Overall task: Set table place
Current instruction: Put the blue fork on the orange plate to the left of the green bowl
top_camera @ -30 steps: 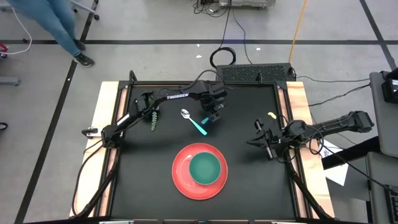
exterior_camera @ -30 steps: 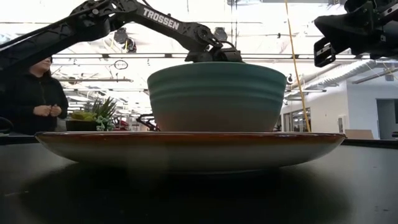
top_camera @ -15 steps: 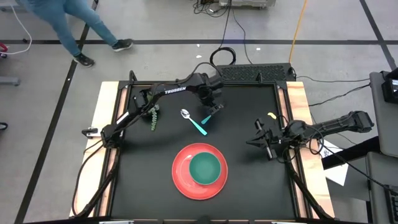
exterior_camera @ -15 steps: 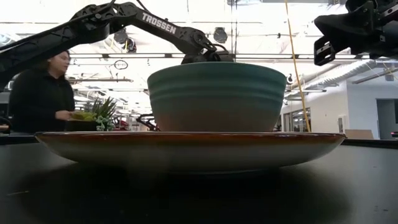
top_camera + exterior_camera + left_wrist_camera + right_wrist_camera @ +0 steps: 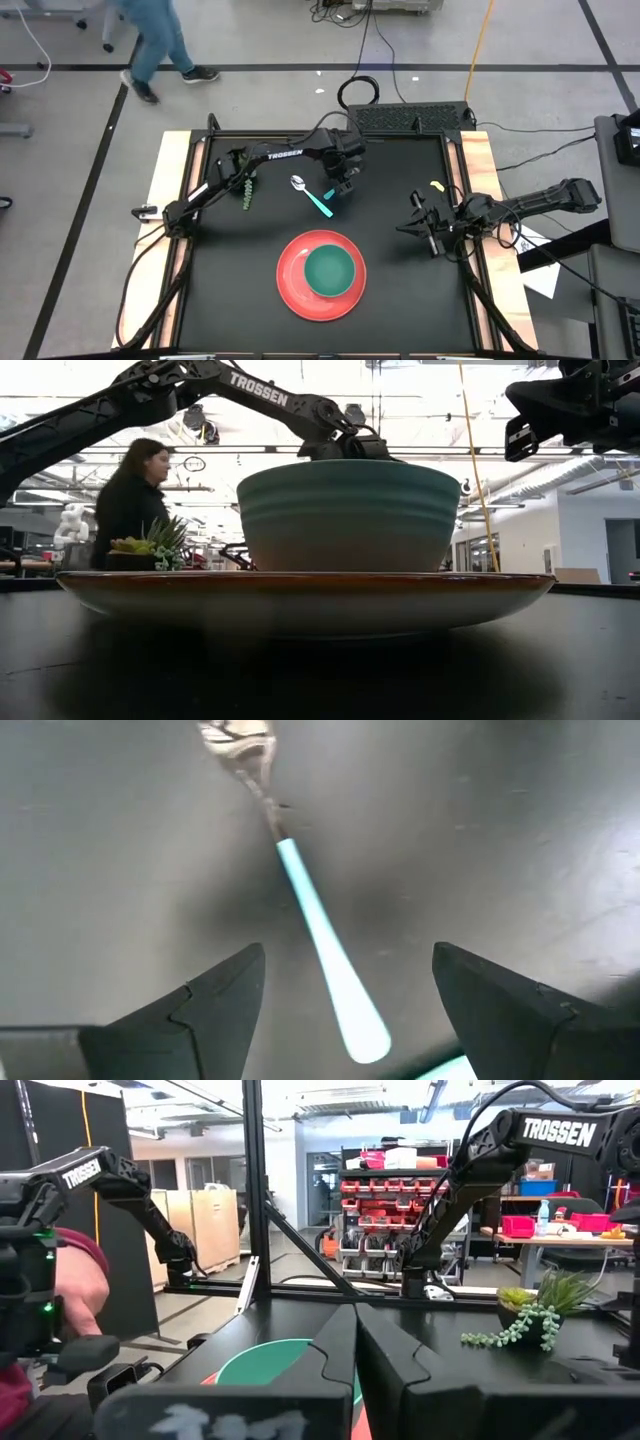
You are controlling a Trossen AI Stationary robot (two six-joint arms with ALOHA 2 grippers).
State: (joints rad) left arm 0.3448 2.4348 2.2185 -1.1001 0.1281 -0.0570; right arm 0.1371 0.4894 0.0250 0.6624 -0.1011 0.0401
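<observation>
Left gripper [image 5: 345,183] hangs over the light-blue-handled metal fork [image 5: 312,195], fingers [image 5: 190,1015] spread wide either side of the handle, gripping nothing. Fork lies flat on the matte black table [image 5: 230,260], behind the large round red plate [image 5: 287,280] carrying the teal-green bowl [image 5: 330,270]. Right gripper [image 5: 420,226] waits near the table's right edge, fingers clenched, empty.

I see a teal-green bowl [image 5: 329,270] on a red plate [image 5: 290,283], a light-blue-handled fork [image 5: 318,935], matte black table [image 5: 400,310].
</observation>
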